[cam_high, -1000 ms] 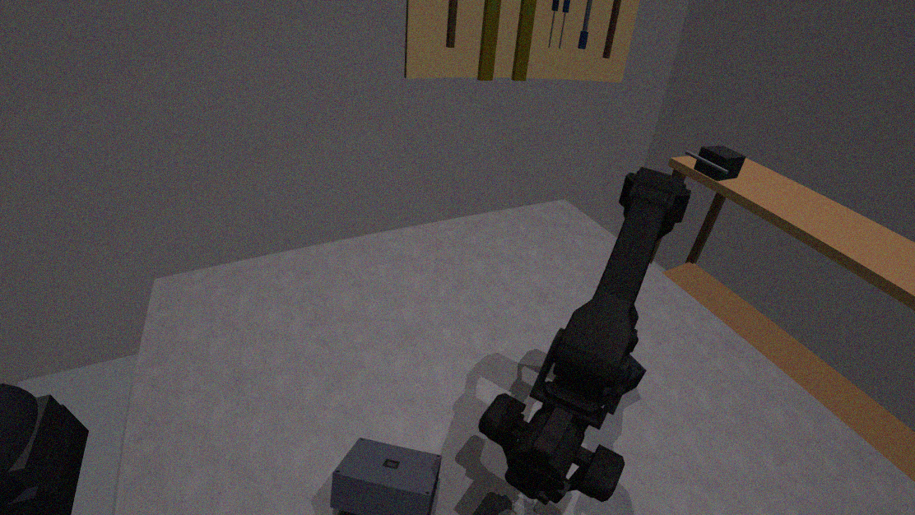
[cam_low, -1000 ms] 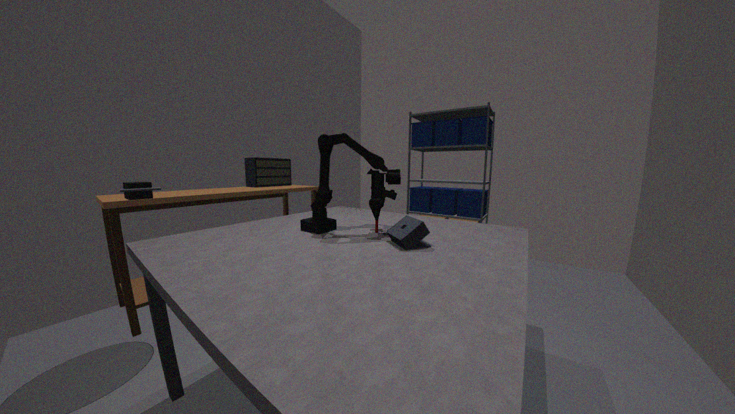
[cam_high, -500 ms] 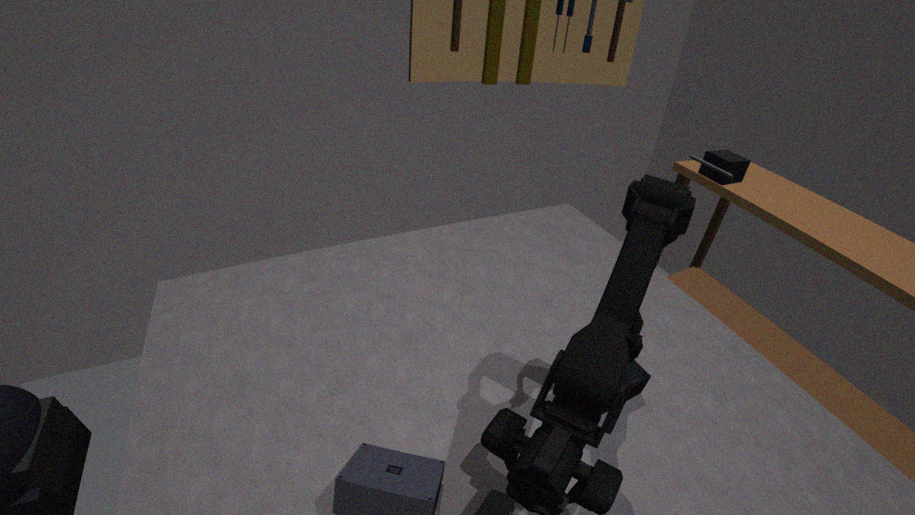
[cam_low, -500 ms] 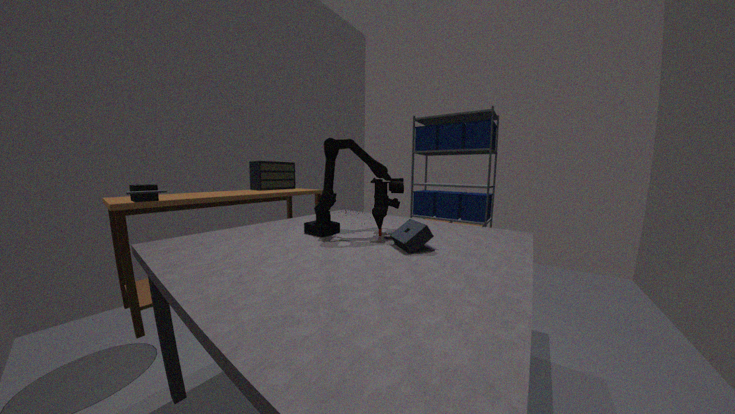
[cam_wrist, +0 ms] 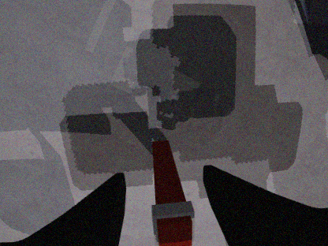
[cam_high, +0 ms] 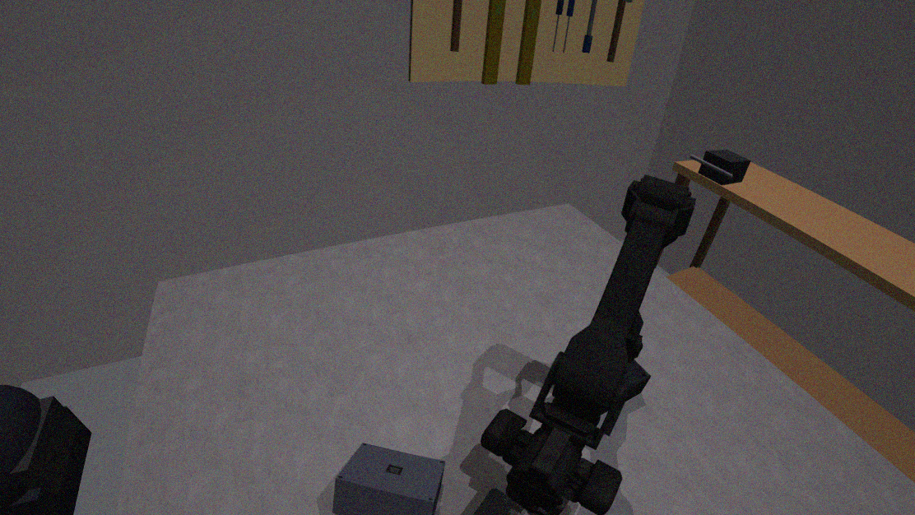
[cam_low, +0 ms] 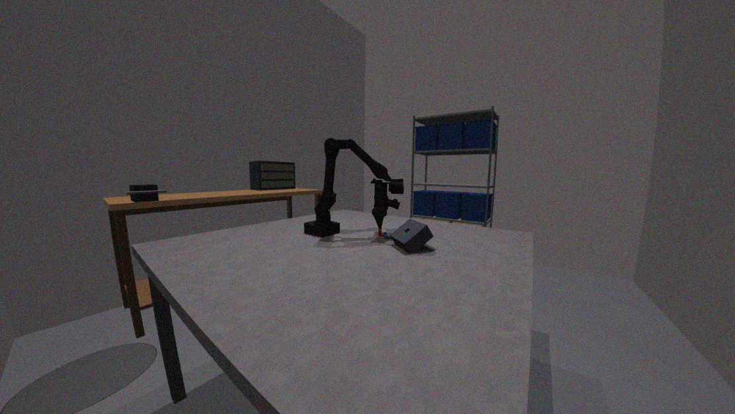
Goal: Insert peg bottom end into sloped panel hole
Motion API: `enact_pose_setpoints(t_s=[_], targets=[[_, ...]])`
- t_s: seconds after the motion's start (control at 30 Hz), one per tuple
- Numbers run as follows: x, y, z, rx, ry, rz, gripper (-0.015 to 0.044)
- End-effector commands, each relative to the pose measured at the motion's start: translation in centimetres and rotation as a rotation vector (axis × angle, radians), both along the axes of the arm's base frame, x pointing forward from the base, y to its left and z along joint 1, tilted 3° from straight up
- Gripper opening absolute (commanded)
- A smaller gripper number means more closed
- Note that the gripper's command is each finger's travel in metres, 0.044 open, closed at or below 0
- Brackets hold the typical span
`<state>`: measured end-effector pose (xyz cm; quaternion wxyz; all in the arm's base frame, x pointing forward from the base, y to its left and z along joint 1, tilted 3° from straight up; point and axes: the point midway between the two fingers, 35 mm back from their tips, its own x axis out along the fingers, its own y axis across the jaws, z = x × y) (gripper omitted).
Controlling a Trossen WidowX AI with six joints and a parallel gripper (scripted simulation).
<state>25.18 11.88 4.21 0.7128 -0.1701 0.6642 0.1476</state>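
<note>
One red peg (cam_wrist: pixel 169 191), one sloped panel (cam_low: pixel 412 235) with one hole (cam_high: pixel 394 470), one arm (cam_low: pixel 349 154), one blue-bin rack (cam_low: pixel 454 166), one wooden bench (cam_low: pixel 205 199), one pegboard (cam_high: pixel 525 41).

My hand (cam_wrist: pixel 164 206) straddling the peg (cam_wrist: pixel 169 195), a finger on each side with gaps visible, peg upright on the surface (cam_low: pixel 329 298), sloped panel (cam_low: pixel 412 235) just beside the peg, my base (cam_low: pixel 321 227) behind on the same surface, bench (cam_low: pixel 205 198) off the surface's edge
</note>
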Motion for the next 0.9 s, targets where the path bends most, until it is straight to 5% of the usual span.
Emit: enact_pose_setpoints(t_s=[0.0, 0.2, 0.87], targets=[[0.0, 0.0, 0.1, 0.002, -0.001, 0.0, 0.0099], [0.0, 0.0, 0.1, 0.002, -0.001, 0.0, 0.0], [-0.1, 0.3, 5.1, -0.001, 0.0, 0.004, 0.0]])
